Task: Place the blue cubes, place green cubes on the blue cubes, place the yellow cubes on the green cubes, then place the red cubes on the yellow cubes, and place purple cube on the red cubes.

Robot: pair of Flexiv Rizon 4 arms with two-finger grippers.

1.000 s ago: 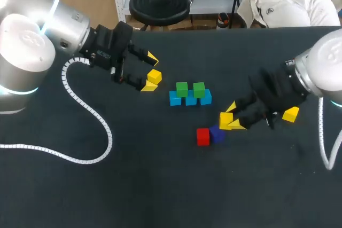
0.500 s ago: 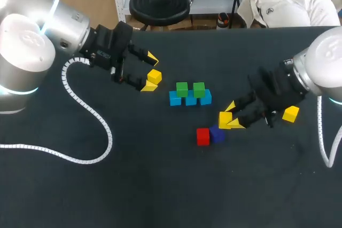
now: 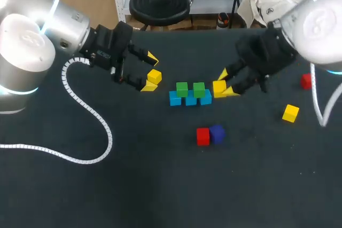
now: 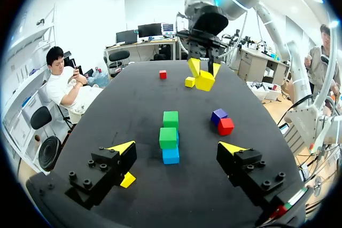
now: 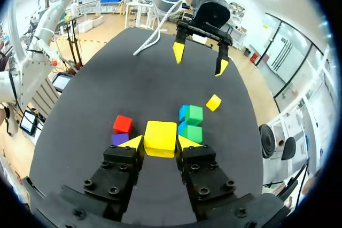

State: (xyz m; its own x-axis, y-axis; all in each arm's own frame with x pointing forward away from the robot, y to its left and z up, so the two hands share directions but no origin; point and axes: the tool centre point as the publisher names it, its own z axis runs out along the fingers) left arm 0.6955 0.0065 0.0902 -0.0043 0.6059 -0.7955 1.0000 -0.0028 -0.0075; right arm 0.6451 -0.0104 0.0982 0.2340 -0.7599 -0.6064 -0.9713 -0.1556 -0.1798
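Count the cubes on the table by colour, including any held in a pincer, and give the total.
Blue cubes: 3
Green cubes: 2
Yellow cubes: 3, one in the right pincer
Red cubes: 2
Purple cube: 1
Total: 11

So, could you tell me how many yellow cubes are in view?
3 yellow cubes: one held in the right gripper next to the green cubes, one beside a finger of the open left gripper, one alone at the table's right.
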